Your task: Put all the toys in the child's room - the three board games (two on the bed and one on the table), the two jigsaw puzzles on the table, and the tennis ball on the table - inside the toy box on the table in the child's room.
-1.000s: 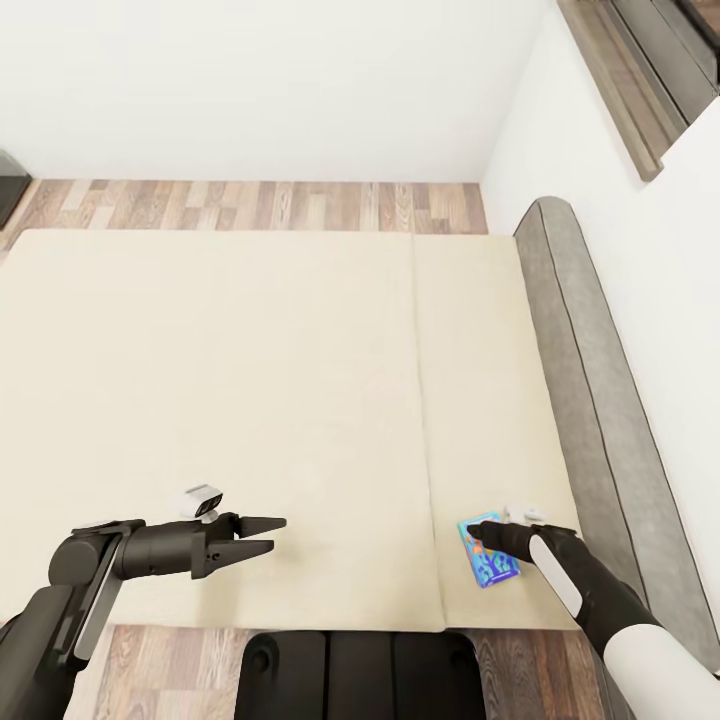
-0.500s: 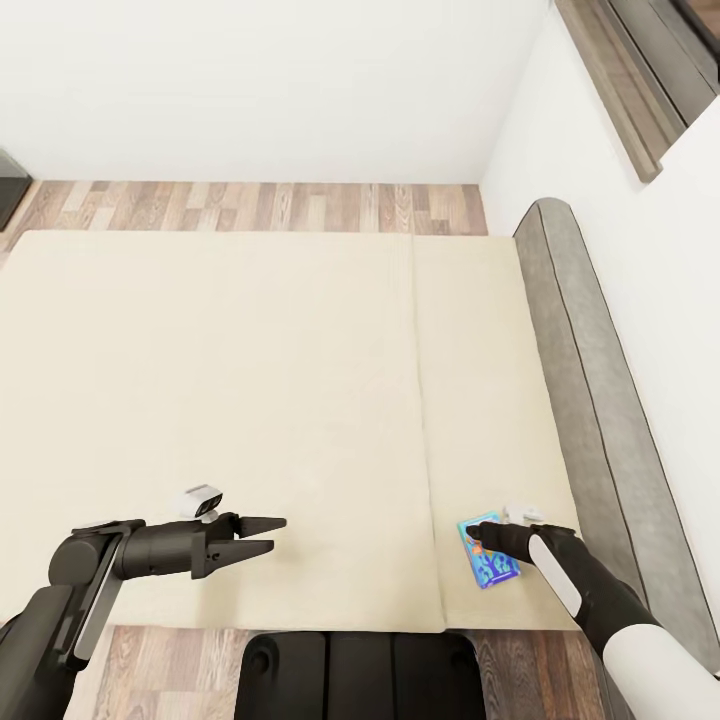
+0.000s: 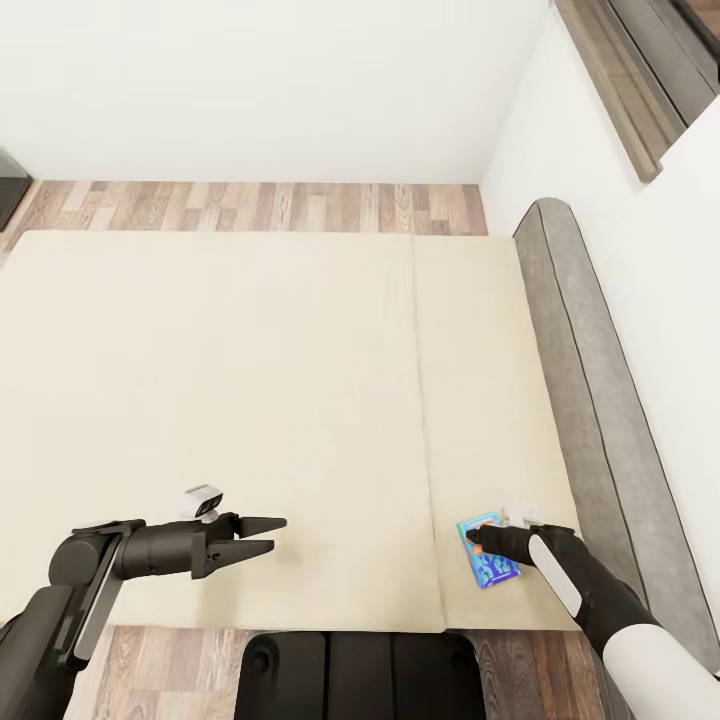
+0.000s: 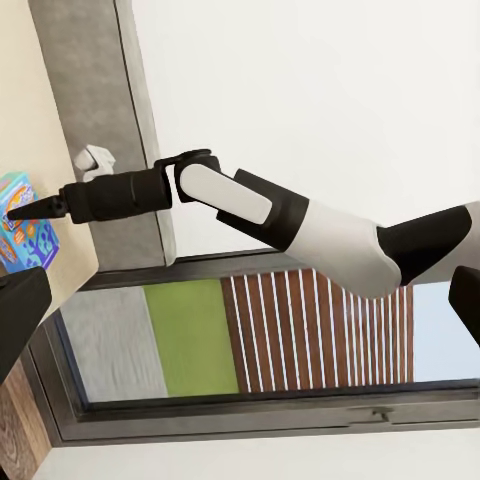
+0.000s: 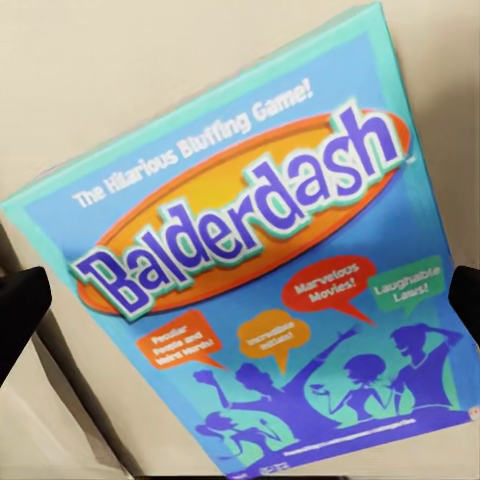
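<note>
**Right gripper inching over the blue game on the bed**

Edging slightly back over the last second, the right gripper (image 3: pixel 478 535) is still over the game (image 3: pixel 489 553), while the left arm and the camera are keeping their places.

That game, a blue "Balderdash" box (image 5: pixel 260 270), is lying flat on the bed (image 3: pixel 250 400), on the narrower section just right of the seam and close to the near edge. The right gripper is hanging right over the box's top end; the right wrist view is showing its dark fingertips (image 5: pixel 22 315) spread wide to either side of the box, jaws apart and not closed on it. Whether they are touching the box is unclear.

Well to the left of the game, over the wide section of the bed, the left gripper (image 3: pixel 268 535) is pointing toward the seam with its two fingers parted. A grey headboard (image 3: pixel 590 400) is running along the bed's right side, against the white wall. Beyond the bed's far edge, wood floor (image 3: pixel 250 205) is showing.
</note>
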Controlling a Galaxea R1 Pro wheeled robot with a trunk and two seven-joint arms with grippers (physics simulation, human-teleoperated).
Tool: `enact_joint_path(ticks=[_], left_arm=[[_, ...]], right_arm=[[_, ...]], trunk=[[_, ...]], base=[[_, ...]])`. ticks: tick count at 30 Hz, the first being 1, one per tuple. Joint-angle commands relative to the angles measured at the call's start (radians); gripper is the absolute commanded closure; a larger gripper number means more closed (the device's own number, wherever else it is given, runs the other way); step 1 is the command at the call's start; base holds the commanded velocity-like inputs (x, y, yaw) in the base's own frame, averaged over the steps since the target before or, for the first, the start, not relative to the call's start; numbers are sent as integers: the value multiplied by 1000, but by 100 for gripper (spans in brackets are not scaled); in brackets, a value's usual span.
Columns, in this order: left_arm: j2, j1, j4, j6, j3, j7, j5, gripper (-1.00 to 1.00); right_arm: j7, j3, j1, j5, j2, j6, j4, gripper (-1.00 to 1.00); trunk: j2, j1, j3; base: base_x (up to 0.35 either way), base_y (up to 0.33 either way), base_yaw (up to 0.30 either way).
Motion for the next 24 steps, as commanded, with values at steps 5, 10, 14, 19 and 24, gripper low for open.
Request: enact_joint_path(ticks=[5,10,14,19,24], left_arm=[[0,-1,0,11,0,-4,0,-100],[0,0,0,11,0,-4,0,-100],[0,0,0,11,-1,-4,0,-100],[0,0,0,11,-1,-4,0,-100],[0,0,0,11,-1,-4,-1,-100]], right_arm=[[2,2,0,2,-3,5,-1,-100],[1,2,0,2,-3,4,0,-100],[1,1,-1,2,-3,4,0,-100],[1,0,-5,3,-3,4,0,-100],[1,0,-7,3,-2,4,0,-100]], trunk=[[-2,1,-1],[-2,1,-1],[-2,1,-1],[-2,1,-2],[-2,1,-5]], base=[[0,0,0],[0,0,0],[0,0,0],[0,0,0],[0,0,0]])
